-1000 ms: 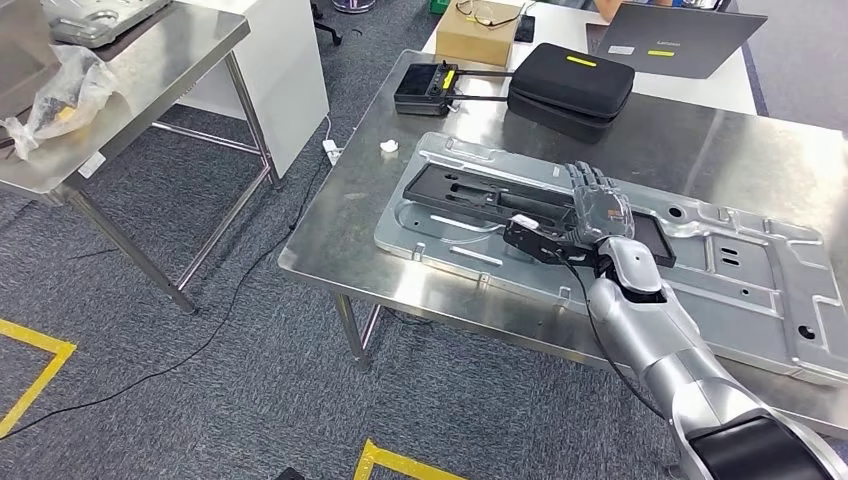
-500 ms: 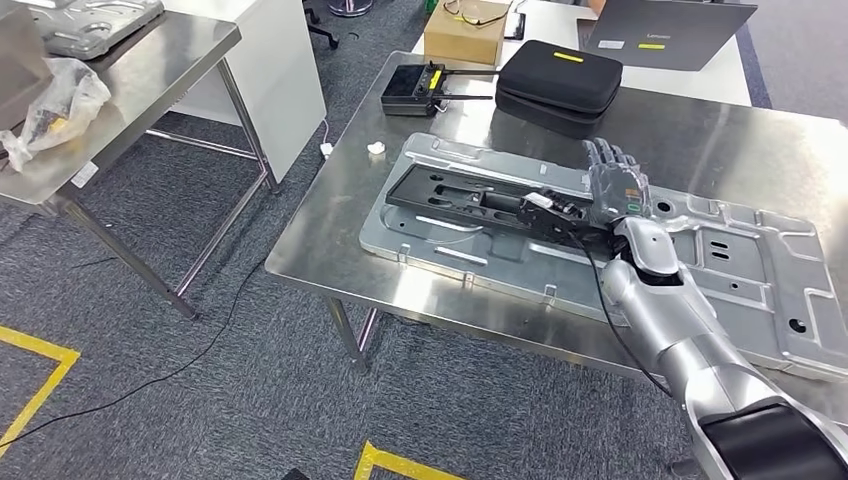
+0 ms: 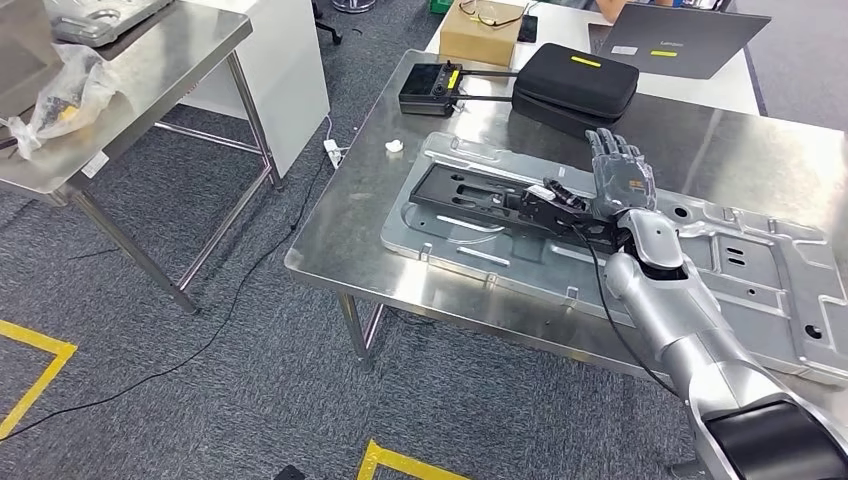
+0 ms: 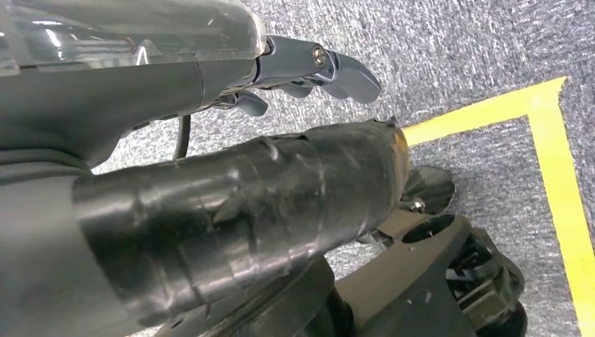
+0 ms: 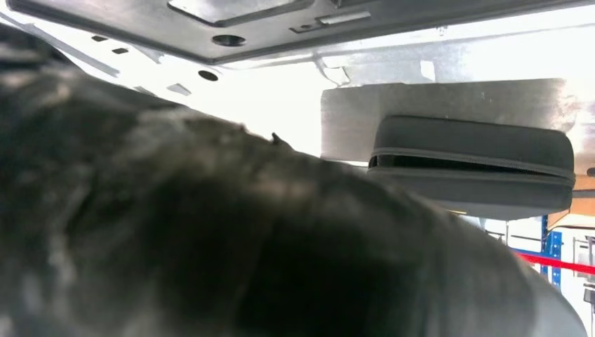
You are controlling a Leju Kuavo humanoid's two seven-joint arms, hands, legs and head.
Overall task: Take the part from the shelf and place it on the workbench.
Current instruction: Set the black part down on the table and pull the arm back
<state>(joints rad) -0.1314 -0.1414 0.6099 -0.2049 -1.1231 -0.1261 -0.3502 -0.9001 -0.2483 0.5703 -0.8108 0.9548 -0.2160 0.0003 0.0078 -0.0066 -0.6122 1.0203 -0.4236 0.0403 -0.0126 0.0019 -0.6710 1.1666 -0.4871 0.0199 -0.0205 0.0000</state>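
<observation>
A: Plainly, the part (image 3: 500, 200), the black flat frame, already lay on the big silver plate (image 3: 740, 270) on the workbench (image 3: 340, 230), in the middle of the head view.

B: And the right hand (image 3: 620, 180)?

A: It stood at the part's right end, right of centre in the frame, fingers straight, apart and pointing up, palm turned toward the part. It held nothing. Whether the heel of the hand touched the part's end, the view did not settle; the wrist hid that spot.

B: So the step in hand looked like the release and pull-back.

A: That was the likely reading. To do it well, the hand would have to lift straight up and clear of the part before swinging away, so no finger caught the frame's edge and dragged it across the plate. The part should be left lying flat, as it lay here.

B: Anything near that could be knocked?

A: The black case (image 3: 578, 82) sat just beyond the hand, toward the top of the frame, and the black box (image 3: 428, 88) to its left. A backward withdrawal, toward the lower right, would avoid both.

B: The left hand (image 4: 309, 70)?

A: It hung over grey carpet beside a yellow floor line (image 4: 554, 189), upper centre of its wrist view, fingers extended, nothing in them.
</observation>
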